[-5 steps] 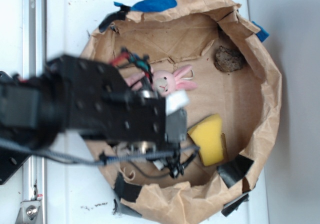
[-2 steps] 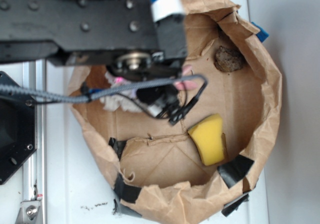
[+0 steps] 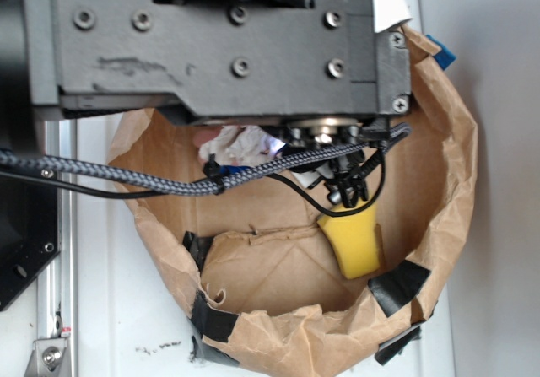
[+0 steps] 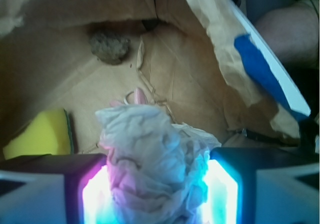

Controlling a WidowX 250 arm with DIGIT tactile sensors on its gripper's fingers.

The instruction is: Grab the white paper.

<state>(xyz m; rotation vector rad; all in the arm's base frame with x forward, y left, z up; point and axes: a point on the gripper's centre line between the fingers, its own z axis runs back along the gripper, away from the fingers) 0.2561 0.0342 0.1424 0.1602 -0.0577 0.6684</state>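
Wrist view: wrinkled, crumpled white paper (image 4: 155, 159) wad clamped between glowing jaws above creased brown paper lining (image 4: 60, 78).

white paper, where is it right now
In the wrist view the white paper sits low and central between the gripper fingers, with the yellow sponge to its left.

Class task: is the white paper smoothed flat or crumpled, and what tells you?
Crumpled. In the wrist view the white paper is a wrinkled wad bulging between the gripper fingers.

Wrinkled matt white paper (image 4: 150, 159), rough creased brown paper lining (image 3: 278, 267), and a porous-looking yellow sponge (image 3: 354, 242).
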